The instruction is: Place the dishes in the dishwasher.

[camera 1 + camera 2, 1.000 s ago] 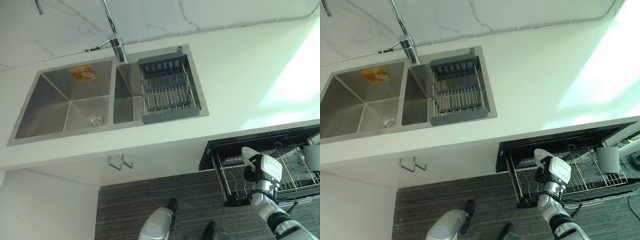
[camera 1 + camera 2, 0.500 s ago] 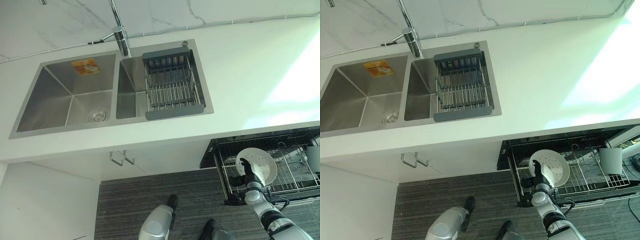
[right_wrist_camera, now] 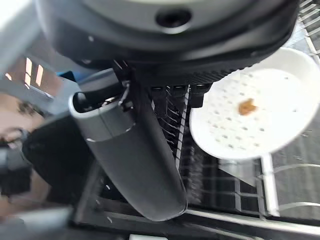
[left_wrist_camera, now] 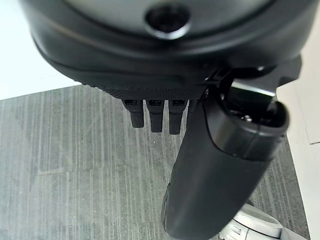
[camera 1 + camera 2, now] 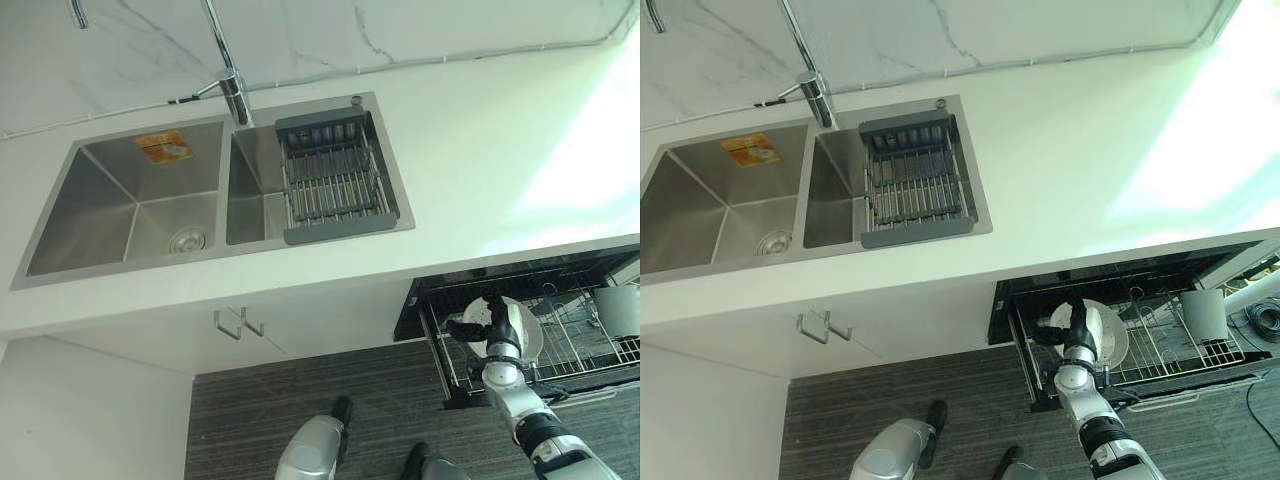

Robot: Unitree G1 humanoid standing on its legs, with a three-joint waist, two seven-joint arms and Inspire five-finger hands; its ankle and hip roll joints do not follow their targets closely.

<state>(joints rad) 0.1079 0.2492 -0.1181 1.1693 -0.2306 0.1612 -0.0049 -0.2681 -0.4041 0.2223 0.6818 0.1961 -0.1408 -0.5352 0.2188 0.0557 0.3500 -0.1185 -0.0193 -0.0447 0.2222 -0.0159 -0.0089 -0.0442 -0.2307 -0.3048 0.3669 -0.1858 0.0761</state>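
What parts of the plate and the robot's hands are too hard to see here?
- Right hand: in the eye views it covers part of the white plate, hiding how the plate sits in the dishwasher rack.
- Plate's lower edge: the right wrist view doesn't settle whether rack wires hold it.
- Left hand: its own bulk hides its fingers' tips.

The right arm is reaching up from the lower right, its forearm angling inward and its wrist raised. The right hand (image 5: 497, 322) is holding its fingers and thumb spread, gripping nothing. The left arm is hanging low, and the left hand (image 4: 210, 165) is pointing downward with its fingers straight.
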